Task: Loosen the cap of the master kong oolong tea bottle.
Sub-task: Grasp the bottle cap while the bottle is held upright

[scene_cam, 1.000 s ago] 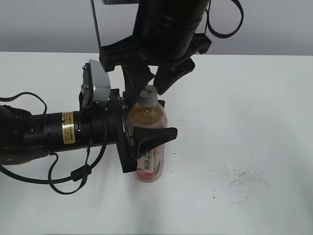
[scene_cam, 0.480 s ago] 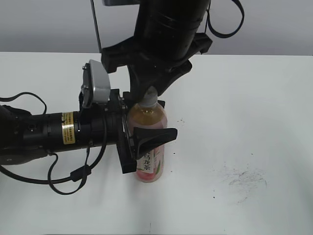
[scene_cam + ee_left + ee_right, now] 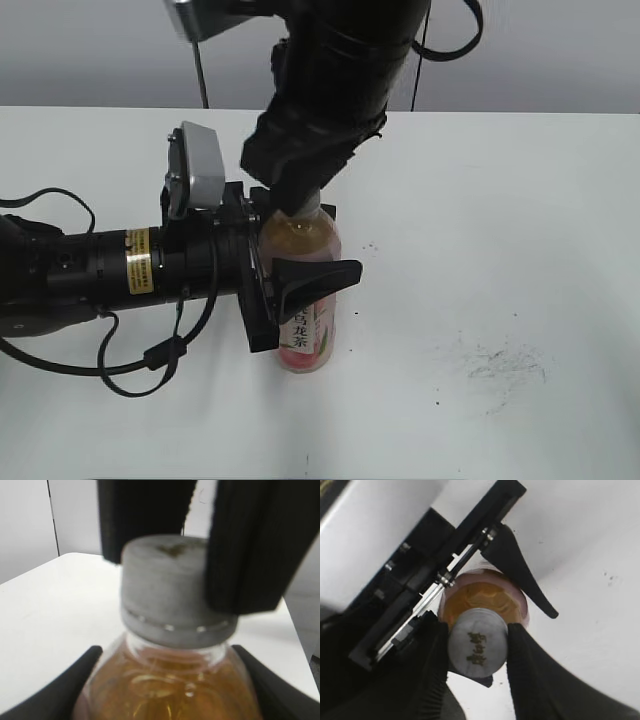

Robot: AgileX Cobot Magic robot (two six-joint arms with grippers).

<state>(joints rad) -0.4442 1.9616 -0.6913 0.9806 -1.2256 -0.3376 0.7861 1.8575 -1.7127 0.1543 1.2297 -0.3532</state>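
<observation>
Two sets of jaws are on one bottle [image 3: 306, 300], which stands upright on the white table [image 3: 520, 250] a little left of centre. The bottle is slim clear plastic filled with amber tea; in the exterior view its lower half carries a pink label with a white strip of black characters, and its rounded shoulder shows the tea glowing orange. The cap [image 3: 172, 592] is a small round grey-white screw top with a dark mark on its flat face and a ring below its rim. The left gripper [image 3: 290, 285] reaches in level from the left, its black jaws closed on the bottle's body below the shoulder, one finger curving across the front of the label. The right gripper [image 3: 476, 650] comes down from above, and its two dark jaws press against opposite sides of the cap, seen plainly in the right wrist view with the marked top between them. In the exterior view that gripper's black bulk hides the cap almost entirely. A scuffed grey smudge [image 3: 505, 362] lies on the table well to the right.
</observation>
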